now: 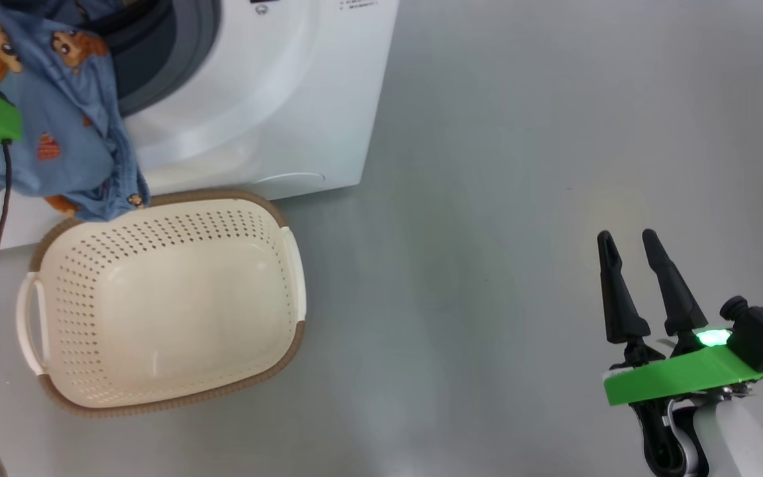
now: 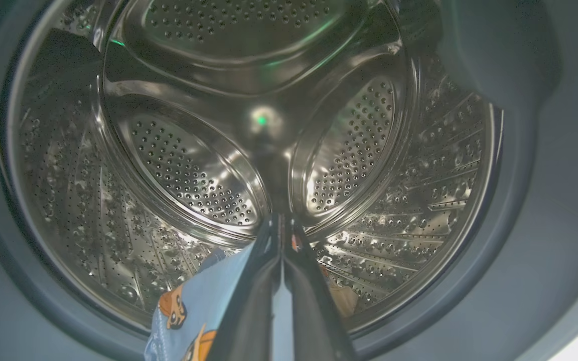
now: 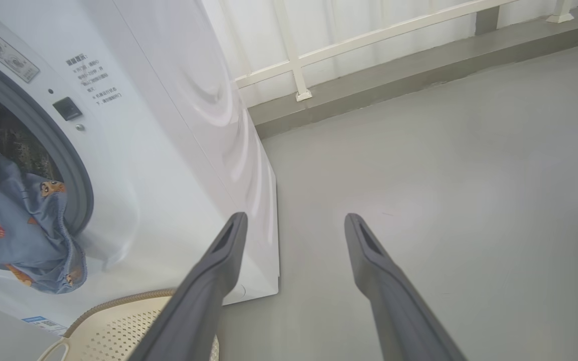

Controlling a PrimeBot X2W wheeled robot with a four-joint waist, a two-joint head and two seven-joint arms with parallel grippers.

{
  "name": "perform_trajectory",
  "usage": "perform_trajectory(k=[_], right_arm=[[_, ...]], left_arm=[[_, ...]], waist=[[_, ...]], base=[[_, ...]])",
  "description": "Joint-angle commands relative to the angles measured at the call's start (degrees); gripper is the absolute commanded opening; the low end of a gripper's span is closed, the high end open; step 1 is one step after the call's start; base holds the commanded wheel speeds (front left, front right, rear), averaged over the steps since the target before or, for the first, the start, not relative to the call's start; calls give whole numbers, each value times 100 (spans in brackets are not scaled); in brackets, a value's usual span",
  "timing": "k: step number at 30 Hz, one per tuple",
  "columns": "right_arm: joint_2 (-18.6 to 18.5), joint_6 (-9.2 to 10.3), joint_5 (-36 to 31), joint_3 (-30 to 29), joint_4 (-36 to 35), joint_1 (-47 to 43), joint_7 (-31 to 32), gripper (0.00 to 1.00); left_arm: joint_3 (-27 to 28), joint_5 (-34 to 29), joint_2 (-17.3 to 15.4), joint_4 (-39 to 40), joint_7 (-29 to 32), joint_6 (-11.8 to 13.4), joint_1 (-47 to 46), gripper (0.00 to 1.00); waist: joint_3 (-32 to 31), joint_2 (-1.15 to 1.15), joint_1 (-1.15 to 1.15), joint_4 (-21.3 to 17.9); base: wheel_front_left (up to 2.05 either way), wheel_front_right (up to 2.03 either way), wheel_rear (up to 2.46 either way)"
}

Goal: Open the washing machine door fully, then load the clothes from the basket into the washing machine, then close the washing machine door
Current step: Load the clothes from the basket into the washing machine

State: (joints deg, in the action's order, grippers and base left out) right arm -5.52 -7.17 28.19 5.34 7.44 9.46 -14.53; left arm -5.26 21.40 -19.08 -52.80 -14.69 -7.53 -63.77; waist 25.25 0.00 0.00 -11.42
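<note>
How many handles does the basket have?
2. The left handle is on the basket's left end, the right handle on its right end. No others seem hidden.

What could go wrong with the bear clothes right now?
1. The left claw pinches the clothes at the drum mouth, but much of the cloth hangs outside the washing machine. If it lets go now, they may slide down toward the basket.
2. Cloth draped over the grey gasket could get pinched when the machine is closed.
</note>
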Motion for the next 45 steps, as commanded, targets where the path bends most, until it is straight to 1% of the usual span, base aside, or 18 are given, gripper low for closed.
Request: perform_trajectory(k=[1,9,15,21,28,31,32,37,39,45], right_arm=[[-40,-32,-31,127,-130,90,-47,100],[14,-32,-12,237,-130,210,-47,100],[46,-32,-10,263,-142,274,-47,100],[84,-32,-6,355,-134,345,-47,100],[84,-32,4,478,-129,360,-47,100],[73,-32,11,534,-128,354,-47,100],[70,-32,20,556,-145,365,-47,100],[93,-32,21,571,-186,396,-47,100],[106,-32,22,579,-201,413,-47,100],[146,-32,26,589,-234,461,-47,100]], left_arm=[[66,-108,-301,34,-30,4,-184,0],[-135,-346,-351,-955,-30,11,-719,0],[-306,-476,-371,-1594,15,62,-1163,0],[-455,-567,-441,-1900,178,99,-1412,0],[-555,-610,-585,-2017,403,125,-1572,0],[-583,-611,-652,-2039,402,132,-1654,0],[-559,-568,-696,-2027,256,136,-1790,0],[-569,-586,-765,-1761,11,177,-1992,0],[-530,-582,-816,-1553,-20,217,-2036,0],[-230,-623,-965,-450,-28,417,-1790,0]], waist=[[110,0,0,-96],[306,0,0,-242],[455,0,0,-302],[551,0,0,-414],[610,0,0,-567],[639,0,0,-645],[694,0,0,-703],[806,0,0,-767],[855,0,0,-790],[959,0,0,-825]], base=[[0,0,0],[0,0,0],[0,0,0],[0,0,0],[0,0,0],[0,0,0],[0,0,0],[0,0,0],[0,0,0],[0,0,0]])
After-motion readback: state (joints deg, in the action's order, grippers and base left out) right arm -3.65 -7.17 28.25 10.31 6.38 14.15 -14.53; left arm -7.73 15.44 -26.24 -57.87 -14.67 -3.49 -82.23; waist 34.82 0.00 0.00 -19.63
